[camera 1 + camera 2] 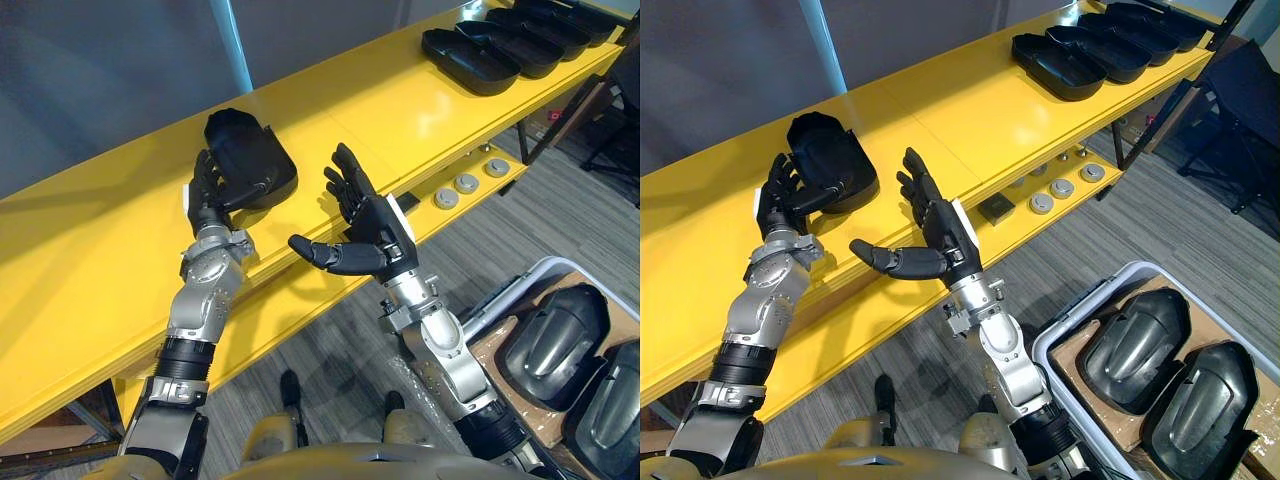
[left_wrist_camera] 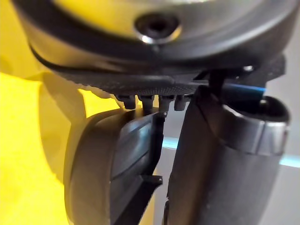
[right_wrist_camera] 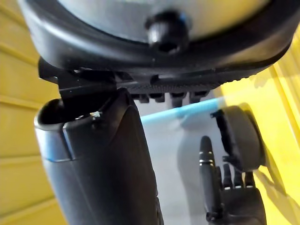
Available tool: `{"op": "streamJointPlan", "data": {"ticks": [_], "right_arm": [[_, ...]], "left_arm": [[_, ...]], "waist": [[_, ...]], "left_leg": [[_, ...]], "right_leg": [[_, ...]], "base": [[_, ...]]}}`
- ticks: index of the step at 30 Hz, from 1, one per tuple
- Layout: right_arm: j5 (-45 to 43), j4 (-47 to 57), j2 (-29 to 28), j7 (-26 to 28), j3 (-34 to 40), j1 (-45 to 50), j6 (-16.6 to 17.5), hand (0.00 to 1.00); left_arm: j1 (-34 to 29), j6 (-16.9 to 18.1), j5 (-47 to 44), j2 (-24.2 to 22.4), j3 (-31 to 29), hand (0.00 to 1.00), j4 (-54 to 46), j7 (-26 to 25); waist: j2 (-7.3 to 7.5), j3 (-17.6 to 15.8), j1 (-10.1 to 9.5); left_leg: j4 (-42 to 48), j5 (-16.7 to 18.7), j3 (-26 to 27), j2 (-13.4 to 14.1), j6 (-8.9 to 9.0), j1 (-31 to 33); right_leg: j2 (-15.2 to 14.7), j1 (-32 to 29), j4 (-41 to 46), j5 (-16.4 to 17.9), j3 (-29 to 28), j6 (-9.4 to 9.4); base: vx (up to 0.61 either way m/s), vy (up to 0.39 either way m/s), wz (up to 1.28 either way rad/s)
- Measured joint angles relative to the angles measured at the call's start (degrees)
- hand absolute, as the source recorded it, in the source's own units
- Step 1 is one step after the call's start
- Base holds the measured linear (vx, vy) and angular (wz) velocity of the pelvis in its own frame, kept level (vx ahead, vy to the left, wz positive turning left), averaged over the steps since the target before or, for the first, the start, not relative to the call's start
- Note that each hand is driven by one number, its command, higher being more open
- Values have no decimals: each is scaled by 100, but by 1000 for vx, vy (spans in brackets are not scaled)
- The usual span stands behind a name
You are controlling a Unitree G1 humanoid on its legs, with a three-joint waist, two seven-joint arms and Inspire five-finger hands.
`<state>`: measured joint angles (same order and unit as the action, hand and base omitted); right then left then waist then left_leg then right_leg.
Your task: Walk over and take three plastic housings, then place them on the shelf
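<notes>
Left eye view: one plastic housing (image 1: 250,150) was laid on the shelf (image 1: 380,110), left hand (image 1: 207,190) open beside it, right hand (image 1: 375,235) beside it spread empty; two were judged remaining.

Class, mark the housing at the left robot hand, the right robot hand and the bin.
housing (image 1: 250,150), left eye view, hollow inside.
right robot hand (image 1: 378,232), left eye view, its back.
bin (image 1: 1085,307), right eye view, rim.

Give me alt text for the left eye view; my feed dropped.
The left hand is open beside a black plastic housing lying on the yellow shelf. The right hand hovers open beside it. More housings line the shelf's far end.
</notes>
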<state>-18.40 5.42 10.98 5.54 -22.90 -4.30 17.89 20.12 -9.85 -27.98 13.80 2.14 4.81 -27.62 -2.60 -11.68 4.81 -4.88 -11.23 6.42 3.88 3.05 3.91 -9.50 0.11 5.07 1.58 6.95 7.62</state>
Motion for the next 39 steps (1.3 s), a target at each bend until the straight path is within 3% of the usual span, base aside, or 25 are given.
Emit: {"op": "streamJointPlan", "data": {"ticks": [13,22,26,31,38,39], "right_arm": [[6,-1,0,-60,-6,0,-19,100],[11,-1,2,73,27,12,-18,100],[271,-1,11,170,31,18,-12,100],[521,-1,51,83,23,7,-8,100],[549,8,39,-455,55,-5,-34,100],[689,66,7,-597,162,48,-78,100]], "left_arm": [[1,-1,-87,-71,147,100,11,-21],[-5,28,746,-86,-45,100,-24,-807],[-304,200,1089,-98,-300,100,-616,-812],[-764,490,1310,-247,-313,100,-1188,-608],[-1109,528,1274,-263,-313,100,-1191,-439],[-1148,677,1261,-264,-299,100,-1192,-392]], "waist": [[6,96,13],[6,109,-3],[15,126,-9],[19,159,-166],[98,271,-272],[98,271,-272]], "left_leg": [[0,-1,27,8,-2,0],[0,-1,20,12,2,-7],[0,-26,-55,2,-27,-36],[-15,-19,-206,-6,20,-45],[-20,-14,-184,4,11,-42],[-21,-13,-143,14,10,-34]], "right_leg": [[6,-10,-17,-10,-20,15],[11,3,-16,-13,-16,10],[8,125,-18,-29,67,37],[11,206,-26,-4,237,8],[13,201,-37,23,240,-40],[13,183,-41,23,224,-40]], "base": [[0,0,0],[0,0,0],[4,-6,10],[-15,-20,16],[-35,-10,1],[-23,-11,-7]]}}
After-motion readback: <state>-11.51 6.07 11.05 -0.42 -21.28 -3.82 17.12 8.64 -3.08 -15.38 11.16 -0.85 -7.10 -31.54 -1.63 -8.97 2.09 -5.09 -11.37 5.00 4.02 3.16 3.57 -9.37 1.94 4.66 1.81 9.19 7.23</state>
